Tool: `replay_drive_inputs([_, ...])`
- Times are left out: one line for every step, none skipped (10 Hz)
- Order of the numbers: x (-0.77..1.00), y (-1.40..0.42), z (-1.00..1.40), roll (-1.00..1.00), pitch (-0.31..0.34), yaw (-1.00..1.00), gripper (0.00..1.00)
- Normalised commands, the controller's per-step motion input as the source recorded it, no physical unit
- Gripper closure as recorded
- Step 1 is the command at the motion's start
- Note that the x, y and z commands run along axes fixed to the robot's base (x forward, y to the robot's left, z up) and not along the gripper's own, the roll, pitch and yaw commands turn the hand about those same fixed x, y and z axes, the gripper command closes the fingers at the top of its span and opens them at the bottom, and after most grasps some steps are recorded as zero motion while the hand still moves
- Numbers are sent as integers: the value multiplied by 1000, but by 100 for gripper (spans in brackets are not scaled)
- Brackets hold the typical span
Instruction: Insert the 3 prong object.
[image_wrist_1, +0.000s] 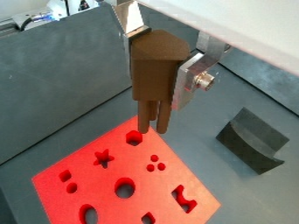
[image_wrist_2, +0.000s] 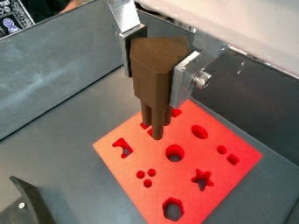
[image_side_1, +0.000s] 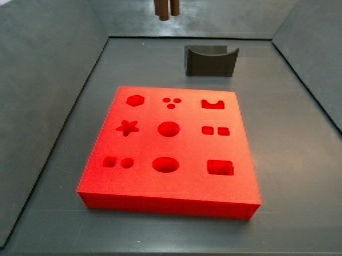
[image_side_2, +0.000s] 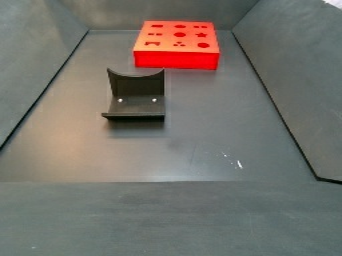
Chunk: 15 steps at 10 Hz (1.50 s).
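My gripper (image_wrist_1: 162, 54) is shut on the 3 prong object (image_wrist_1: 152, 83), a dark brown peg with its prongs pointing down. It also shows in a wrist view (image_wrist_2: 149, 87), clamped between the silver fingers (image_wrist_2: 184, 77). The peg hangs in the air above the red block (image_wrist_1: 82, 179), which has several shaped holes, among them a group of three small round holes (image_wrist_1: 153, 162). In a side view only the prong tips (image_side_1: 164, 8) show at the top edge, high above the red block (image_side_1: 167, 190). In a side view the red block (image_side_2: 178, 58) shows but the gripper is out of view.
The fixture (image_side_1: 209, 60), dark grey with a curved top, stands on the grey floor beyond the red block; it also shows in other views (image_side_2: 135, 95) (image_wrist_1: 254, 137). Sloping grey walls (image_side_1: 54, 110) enclose the floor.
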Motion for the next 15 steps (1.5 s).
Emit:
replay_drive_inputs([303,0,-60,0,20,34,100])
replay_drive_inputs([520,183,-206,0,70,66,100])
replay_drive_inputs([734,280,-351,-61,139,89,100])
replay_drive_inputs([777,237,-474,-103,227,40,100])
replay_drive_inputs([414,74,-291,0,153,0,100])
replay_drive_inputs([297,60,-417,-26,319,-71,100])
replay_drive_inputs([523,11,-326,-19,387,-49,100])
replay_drive_inputs([503,0,-437,0,321,-26,100])
replay_drive_inputs([440,0,-546,81,236,-20,100])
replay_drive_inputs([263,0,-589,194,141,-14,100])
replay_drive_inputs([191,0,-611,184,134,0,100])
replay_drive_inputs([160,0,-609,187,123,0,100])
replay_drive_inputs([74,6,-626,181,64,0,100])
replay_drive_inputs([0,31,-614,114,1,-6,100])
replay_drive_inputs([-386,154,-220,-67,-267,-94,100])
